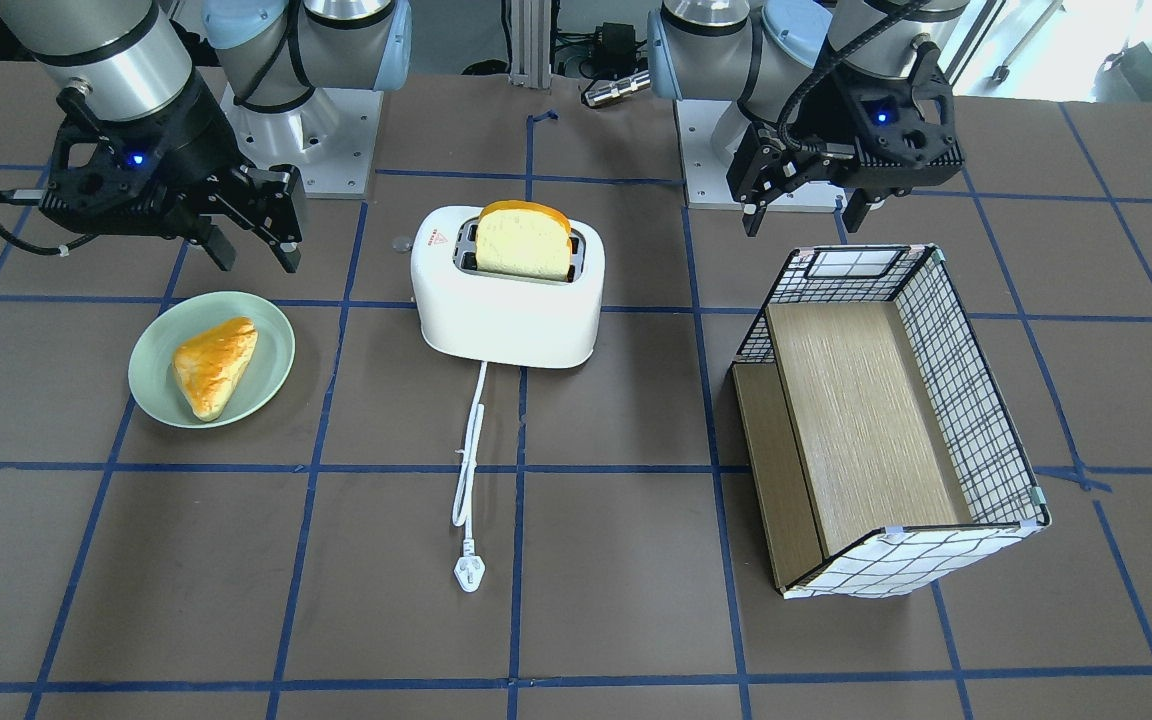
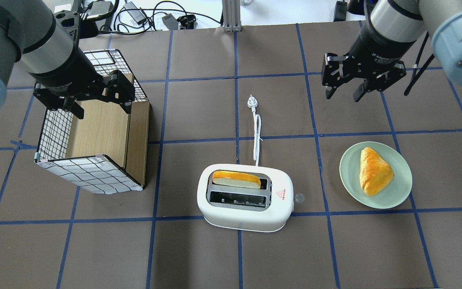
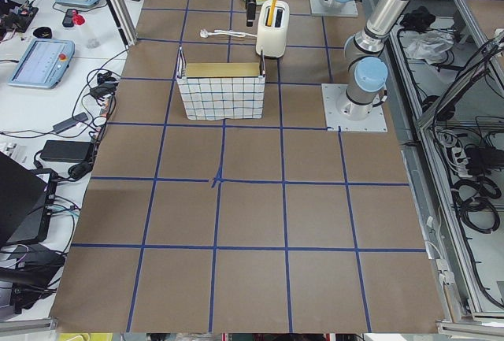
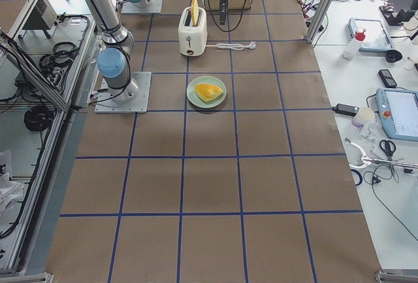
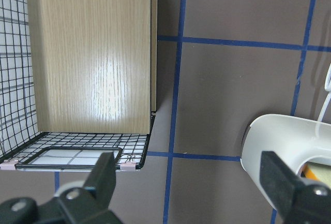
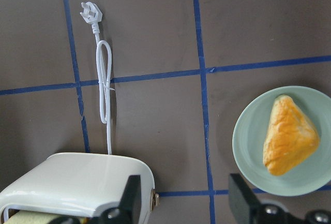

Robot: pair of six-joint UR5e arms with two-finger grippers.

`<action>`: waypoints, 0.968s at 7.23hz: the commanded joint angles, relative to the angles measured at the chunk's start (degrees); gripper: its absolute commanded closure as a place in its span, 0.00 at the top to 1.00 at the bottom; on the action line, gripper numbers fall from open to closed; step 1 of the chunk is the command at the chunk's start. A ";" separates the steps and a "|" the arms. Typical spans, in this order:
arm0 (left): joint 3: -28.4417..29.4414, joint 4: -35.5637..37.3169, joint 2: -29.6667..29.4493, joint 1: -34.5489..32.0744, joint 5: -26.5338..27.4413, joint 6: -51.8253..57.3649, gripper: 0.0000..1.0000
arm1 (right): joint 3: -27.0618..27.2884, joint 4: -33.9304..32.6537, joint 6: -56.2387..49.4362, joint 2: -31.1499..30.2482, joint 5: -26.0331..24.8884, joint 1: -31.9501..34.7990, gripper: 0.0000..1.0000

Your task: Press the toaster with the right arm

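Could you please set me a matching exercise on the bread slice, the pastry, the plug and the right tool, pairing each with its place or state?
Column one:
1. slice
2. pastry
3. plug
4. right tool

Column two:
A. open and empty
B. on the green plate
C. in a slot of the toaster
D. on the table, at the end of the cord

Pairs: 1-C; 2-B; 3-D; 4-A.
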 commanded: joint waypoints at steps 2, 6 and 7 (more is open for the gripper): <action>0.00 -0.02 0.00 0.00 0.00 0.00 1.00 | -1.68 -2.43 -9.48 0.33 -8.70 -0.04 1.00; 0.00 -0.02 0.00 0.00 0.00 0.00 1.00 | -11.18 9.80 -8.74 4.28 -10.53 -0.04 1.00; 0.00 -0.02 0.00 0.00 0.00 0.00 1.00 | -11.62 9.80 -7.25 4.29 -7.12 -0.30 1.00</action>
